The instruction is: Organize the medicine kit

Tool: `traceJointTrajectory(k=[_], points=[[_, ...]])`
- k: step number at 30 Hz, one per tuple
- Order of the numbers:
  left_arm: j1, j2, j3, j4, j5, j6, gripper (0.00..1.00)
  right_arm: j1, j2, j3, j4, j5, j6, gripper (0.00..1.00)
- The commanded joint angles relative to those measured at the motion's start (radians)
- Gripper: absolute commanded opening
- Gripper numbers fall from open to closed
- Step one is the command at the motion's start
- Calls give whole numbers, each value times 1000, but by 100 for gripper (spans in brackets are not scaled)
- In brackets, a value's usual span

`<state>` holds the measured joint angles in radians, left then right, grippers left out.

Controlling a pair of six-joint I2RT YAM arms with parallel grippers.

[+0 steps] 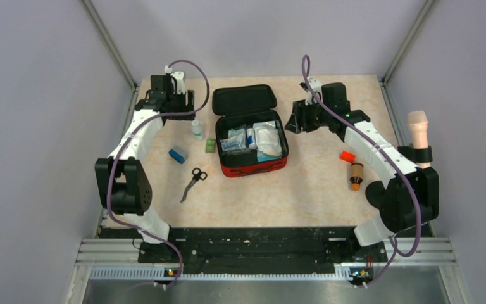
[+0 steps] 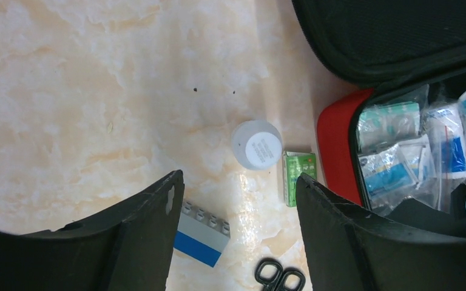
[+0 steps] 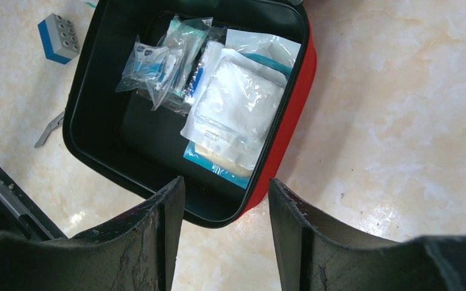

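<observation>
Left tool (image 2: 238, 179): jaws spread, holding nothing, poised over the tabletop (image 1: 304, 196) at 10 o'clock of the kit.

Right tool (image 3: 226, 182): jaws spread, likewise unladen, at 2 o'clock of the kit and looking down into it.

Medicine kit (image 1: 253, 170): red zip case at mid-tabletop, lid (image 1: 245, 99) thrown back toward 12 o'clock, black tray exposed.

Contents already in the tray: clear sachets (image 1: 234, 140) on the 9 o'clock side and a white gauze pack (image 1: 267, 138) on the 3 o'clock side. The near part of the tray showed bare lining.

Loose on the tabletop:
- white-capped bottle (image 1: 197, 130), at 9 o'clock of the kit
- green packet (image 1: 210, 145), just beside the kit wall
- blue block (image 1: 177, 155), further out at 9 o'clock
- scissors (image 1: 193, 182), at 8 o'clock
- orange-red block (image 1: 347, 156), at 3 o'clock
- brown bottle (image 1: 355, 175), at 4 o'clock

Progress, as judged: partly done. Six items lay outside and the case was not yet zipped. Which of them belonged inside could not be told.
</observation>
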<state>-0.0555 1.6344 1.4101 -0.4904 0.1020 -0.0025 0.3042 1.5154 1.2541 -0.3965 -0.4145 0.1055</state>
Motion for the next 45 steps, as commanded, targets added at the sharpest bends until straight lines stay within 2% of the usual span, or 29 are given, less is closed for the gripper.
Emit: traceJointTrajectory(k=[1, 7, 13, 26, 28, 32, 37, 41, 43, 45], points=[[-3, 110, 152, -75, -30, -24, 71, -7, -56, -10, 22, 5, -12, 53], [-9, 188, 190, -98, -23, -24, 70, -7, -69, -19, 18, 21, -17, 52], [-17, 238, 199, -105, 13, -30, 58, -7, -74, -35, 22, 17, -15, 52], [-53, 299, 221, -104, -14, -7, 55, -7, -70, -37, 23, 19, -17, 52], [-55, 302, 218, -108, -34, -6, 51, -7, -69, -38, 23, 22, -18, 52], [-58, 306, 224, -131, -44, -7, 34, -7, -68, -38, 24, 27, -22, 52], [-58, 257, 220, -152, -31, -7, 2, -7, -63, -29, 24, 6, -55, 53], [-56, 203, 268, -254, 6, -7, 0, -7, -53, -3, 21, -47, -99, 54], [-56, 166, 292, -295, 68, -7, 0, -7, -46, 15, 22, -92, -147, 55], [-56, 112, 283, -294, 141, -11, 0, -7, -42, 38, 16, -225, -236, 54]])
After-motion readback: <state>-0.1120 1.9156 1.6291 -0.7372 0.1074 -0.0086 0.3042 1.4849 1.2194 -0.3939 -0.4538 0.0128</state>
